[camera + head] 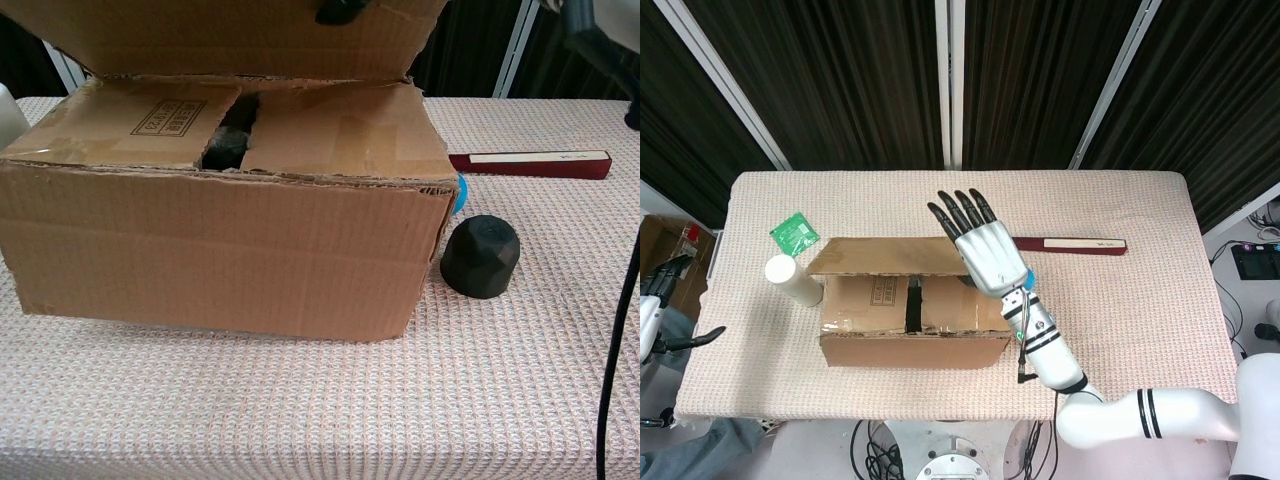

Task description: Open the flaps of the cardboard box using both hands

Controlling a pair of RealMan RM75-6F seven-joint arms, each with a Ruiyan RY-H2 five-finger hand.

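The cardboard box [910, 345] stands mid-table, long side toward me. Its far flap [890, 258] is tilted up, and in the chest view this raised flap [230, 35] fills the top of the frame. Under it two inner flaps [135, 125] lie flat with a dark gap between them. My right hand [985, 250] is at the flap's right end, fingers straight and spread. A dark fingertip [340, 10] shows against the flap's underside. My left hand [655, 310] hangs off the table's left edge, fingers apart, holding nothing.
A white cylinder [792, 280] and a green packet [794, 233] sit left of the box. A black cap [480, 257] and a blue ball [458, 192] lie by its right side. A long dark red box [1070, 244] lies behind them.
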